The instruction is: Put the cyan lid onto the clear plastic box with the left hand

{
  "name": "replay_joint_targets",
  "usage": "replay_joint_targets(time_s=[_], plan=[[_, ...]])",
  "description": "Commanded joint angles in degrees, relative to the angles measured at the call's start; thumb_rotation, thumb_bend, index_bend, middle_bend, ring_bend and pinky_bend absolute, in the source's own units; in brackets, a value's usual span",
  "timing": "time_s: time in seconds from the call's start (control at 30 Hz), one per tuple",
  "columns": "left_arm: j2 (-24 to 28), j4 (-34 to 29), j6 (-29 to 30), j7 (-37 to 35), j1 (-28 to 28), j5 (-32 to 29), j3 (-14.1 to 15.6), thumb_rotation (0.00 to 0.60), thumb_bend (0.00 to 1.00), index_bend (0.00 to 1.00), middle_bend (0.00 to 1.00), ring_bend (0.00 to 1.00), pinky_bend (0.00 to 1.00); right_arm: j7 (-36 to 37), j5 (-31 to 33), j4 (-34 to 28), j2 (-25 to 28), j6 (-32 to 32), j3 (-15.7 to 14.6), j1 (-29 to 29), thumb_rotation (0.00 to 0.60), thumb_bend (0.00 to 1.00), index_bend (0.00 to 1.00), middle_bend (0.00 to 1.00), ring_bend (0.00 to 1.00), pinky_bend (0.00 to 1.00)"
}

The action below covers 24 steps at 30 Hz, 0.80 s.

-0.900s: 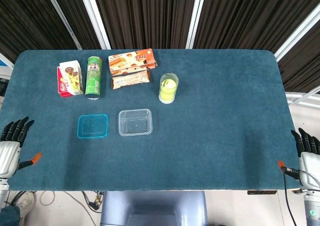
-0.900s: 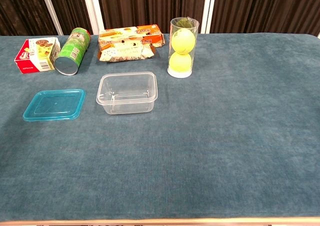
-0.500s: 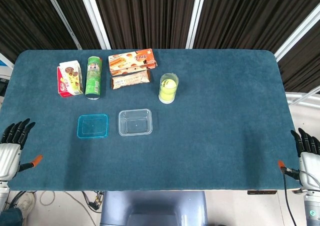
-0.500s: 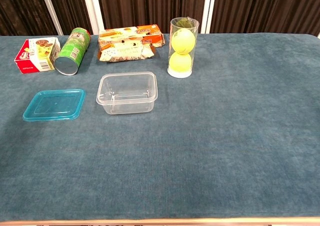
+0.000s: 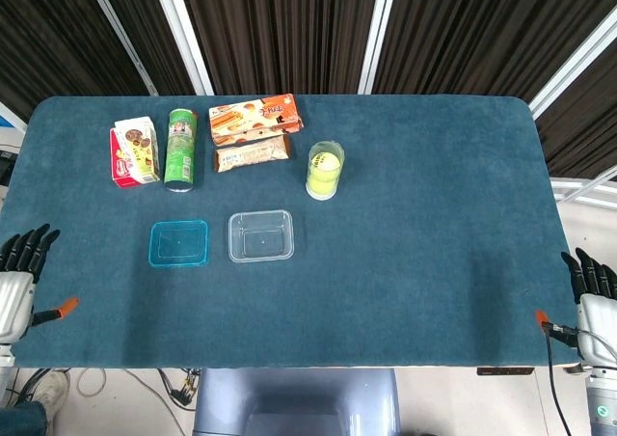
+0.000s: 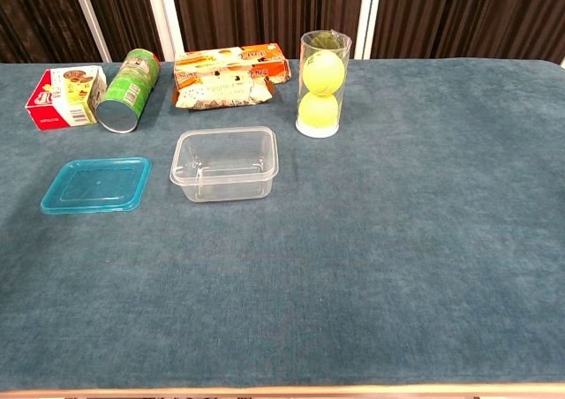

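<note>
- My left hand (image 5: 16, 286) sits just inside the table's left edge, near the front corner. Fingers are straight and slightly spread, holding nothing at all.
- Compared with a second ago it's slid a bit further left and out toward the frame edge; less of it shows in the head view now. Small drift, that's it.
- The chest view doesn't catch either hand.
- My right hand (image 5: 598, 306) is parked off the right edge of the table, fingers extended and apart, also empty. It hasn't budged since the earlier frames.
- The cyan lid (image 5: 178, 243) lies flat on the blue table (image 5: 424, 214), ahead of my left hand and off to its right, well apart from it. Same spot as before.
- The clear plastic box (image 5: 260, 235) stands open just beside the lid, on the side away from my left hand. A narrow strip of cloth shows between them, so no touching. Nothing inside it.
- Further out from my left hand: a red-and-white carton (image 5: 134, 150), a green can (image 5: 180, 148) lying on its side right next to it, then two snack packs (image 5: 253, 130) and a clear tube of tennis balls (image 5: 325, 169) standing upright.
- None of the stuff on the table has moved.
</note>
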Motion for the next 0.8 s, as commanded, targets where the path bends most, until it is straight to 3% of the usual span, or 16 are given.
replay_joint_targets(time_s=[0.03, 0.23, 0.4, 0.8], plan=[[1.97, -2.7, -3.84, 3.73, -2.71, -3.53, -2.35, 0.6, 0.11, 0.03, 0.0, 0.0, 0.02, -0.02, 0.03, -0.06, -0.03, -0.01, 0.03, 0.03, 0.6, 0.29, 0.1, 0.0, 0.0, 0.0], [5.83, -8.24, -16.21, 9.46, -10.45, -11.31, -5.83, 0.6, 0.1, 0.01, 0.0, 0.0, 0.02, 0.13, 0.44, -0.2, 0.04, -0.41, 0.21, 0.2, 0.6, 0.29, 0.1, 0.0, 0.0, 0.0], [6.06, -8.61, -27.81, 12.16, -18.0, -18.92, -7.55, 0.6, 0.08, 0.0, 0.0, 0.0, 0.02, 0.19, 0.6, -0.3, 0.09, -0.72, 0.13, 0.26, 0.6, 0.29, 0.1, 0.0, 0.0, 0.0], [-2.13, -1.21, -35.35, 21.62, -28.39, -32.5, -6.53, 0.6, 0.05, 0.0, 0.0, 0.0, 0.02, 0.4, 0.7, -0.25, 0.16, -0.52, 0.14, 0.09, 0.6, 0.29, 0.1, 0.0, 0.0, 0.0]])
